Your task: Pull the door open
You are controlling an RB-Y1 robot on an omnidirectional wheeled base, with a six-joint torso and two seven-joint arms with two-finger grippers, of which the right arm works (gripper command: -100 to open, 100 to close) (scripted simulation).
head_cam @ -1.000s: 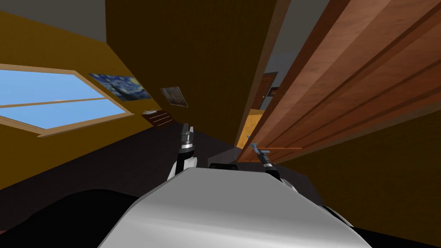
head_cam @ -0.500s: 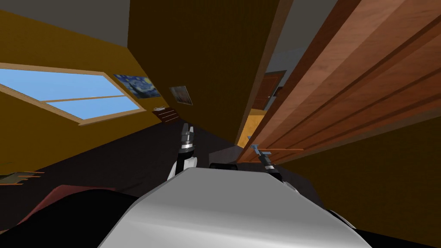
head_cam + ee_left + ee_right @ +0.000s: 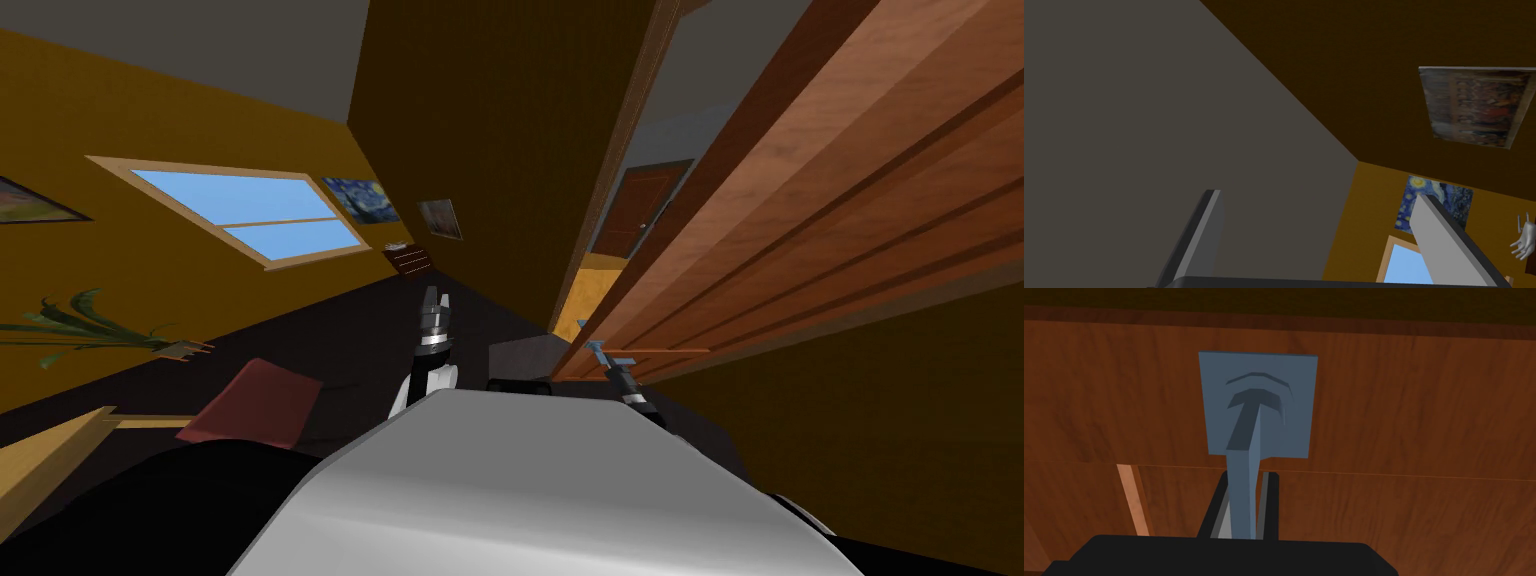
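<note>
The reddish-brown panelled door (image 3: 800, 230) stands open at an angle on my right, and it fills the background of the right wrist view as a door (image 3: 1404, 403). A blue-grey lever handle (image 3: 1244, 488) sticks out from a square blue-grey plate (image 3: 1258, 388). My right gripper (image 3: 1245, 508) is shut on the lever, its fingers (image 3: 1269, 503) pressing the lever's sides. In the head view that right gripper (image 3: 606, 357) meets the handle (image 3: 597, 348) at the door's edge. My left gripper (image 3: 436, 305) hangs in front of my chest, open, left gripper (image 3: 1319, 235) holding nothing.
Through the gap beside the door's edge I see a hallway with another brown door (image 3: 640, 205) and a lit yellow floor (image 3: 585, 290). A window (image 3: 250, 210) and pictures are on the yellow wall to my left. A red cushion (image 3: 255, 400) and a plant (image 3: 80, 325) lie low on the left.
I have turned with the door: the window and pictures slid right, a plant and red cushion came into view, and the gap beside the door widened. My right gripper stays on the handle.
</note>
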